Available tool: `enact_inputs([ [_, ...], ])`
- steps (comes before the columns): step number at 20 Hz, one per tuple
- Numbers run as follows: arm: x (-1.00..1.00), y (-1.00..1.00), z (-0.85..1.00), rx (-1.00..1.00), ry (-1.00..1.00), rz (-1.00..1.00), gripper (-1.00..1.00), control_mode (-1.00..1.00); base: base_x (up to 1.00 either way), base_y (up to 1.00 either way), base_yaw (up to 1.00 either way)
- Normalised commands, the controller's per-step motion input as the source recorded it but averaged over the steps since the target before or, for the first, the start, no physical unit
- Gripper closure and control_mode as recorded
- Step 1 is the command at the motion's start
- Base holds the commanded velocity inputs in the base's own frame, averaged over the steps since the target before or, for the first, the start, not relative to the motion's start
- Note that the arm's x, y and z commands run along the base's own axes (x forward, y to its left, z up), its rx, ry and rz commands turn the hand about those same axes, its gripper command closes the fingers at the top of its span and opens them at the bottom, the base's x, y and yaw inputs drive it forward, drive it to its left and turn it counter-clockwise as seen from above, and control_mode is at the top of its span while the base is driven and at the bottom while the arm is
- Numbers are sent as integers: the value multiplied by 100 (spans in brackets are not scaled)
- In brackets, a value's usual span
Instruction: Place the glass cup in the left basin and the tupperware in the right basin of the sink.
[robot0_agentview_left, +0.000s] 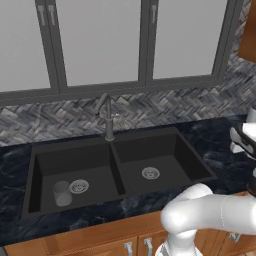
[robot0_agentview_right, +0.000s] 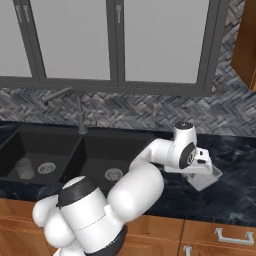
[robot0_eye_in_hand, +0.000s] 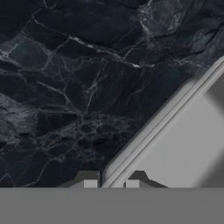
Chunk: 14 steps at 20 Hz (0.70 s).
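The glass cup (robot0_agentview_left: 62, 193) stands upright in the left basin (robot0_agentview_left: 80, 162) of the black sink (robot0_agentview_left: 70, 143), beside its silver drain; it also shows in the right base view as the glass cup (robot0_agentview_right: 23, 169). The right basin (robot0_agentview_left: 150, 152) holds just its drain. On the dark counter to the right of the sink, my gripper (robot0_agentview_right: 199, 172) is shut on the rim of the pale tupperware (robot0_agentview_right: 208, 179). In the hand view that wall of the tupperware (robot0_eye_in_hand: 183, 148) runs between the tips of my gripper (robot0_eye_in_hand: 111, 183). Whether it rests on the counter or hangs just above, I cannot tell.
A dark faucet (robot0_agentview_left: 107, 117) rises behind the sink's centre divider. Black marble counter (robot0_eye_in_hand: 65, 87) surrounds the sink. Windows and a herringbone backsplash stand behind, and a wooden cabinet (robot0_agentview_right: 246, 45) hangs at the upper right.
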Motion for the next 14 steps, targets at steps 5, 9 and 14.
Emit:
enact_inputs([
  [5,-8,37,23,0,0,8,100,-100,0,0,0],
  [9,-1,36,25,0,1,11,100,-100,0,0,0],
  [14,0,40,22,0,1,14,100,-100,0,0,0],
])
